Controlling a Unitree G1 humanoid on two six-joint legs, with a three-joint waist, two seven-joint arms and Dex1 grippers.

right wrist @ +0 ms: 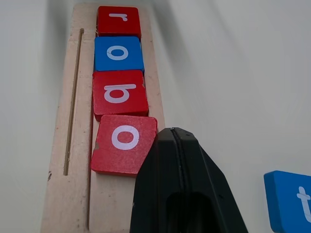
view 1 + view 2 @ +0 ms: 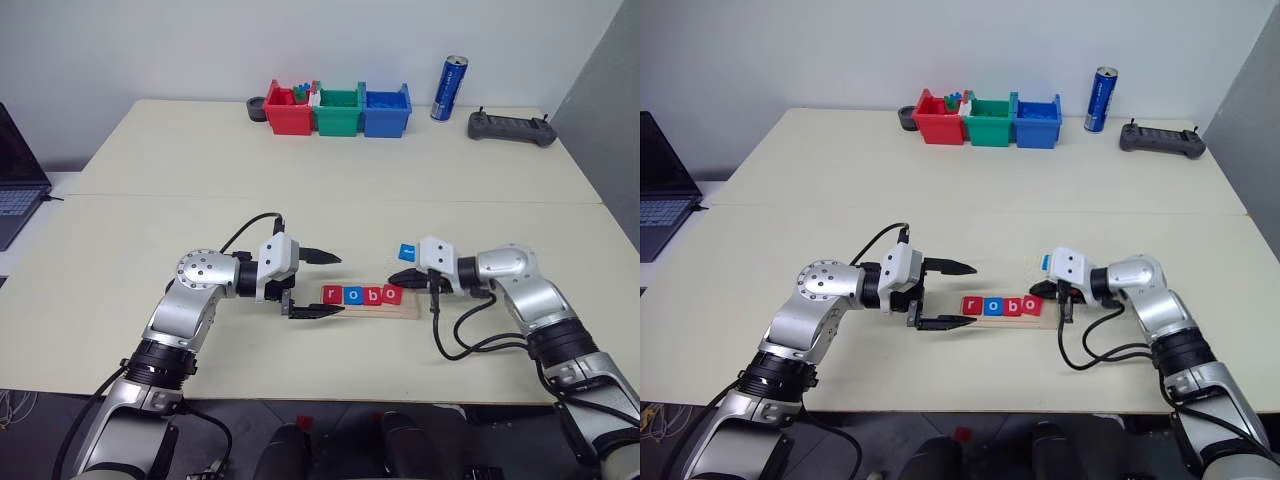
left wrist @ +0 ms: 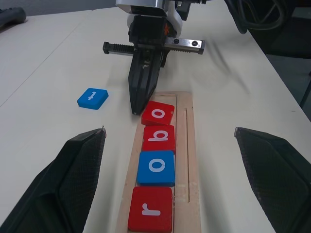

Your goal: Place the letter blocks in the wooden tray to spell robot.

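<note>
Touching crooked red o block (image 1: 124, 144), seemingly: right gripper (image 1: 181, 141) clenched empty; left gripper (image 2: 318, 284) released.

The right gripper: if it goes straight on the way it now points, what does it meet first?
Most likely the second red o block, lying askew on the wooden tray. The right gripper, jaws shut, already sits at that block's corner; contact is unclear.

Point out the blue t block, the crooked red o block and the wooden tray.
blue t block (image 3: 93, 97), left wrist view, top face.
crooked red o block (image 1: 124, 143), right wrist view, top face.
wooden tray (image 3: 190, 145), left wrist view, bare grooved side.

tray's (image 1: 68, 145) last slot bare; right gripper (image 1: 177, 145) crowds it
</note>
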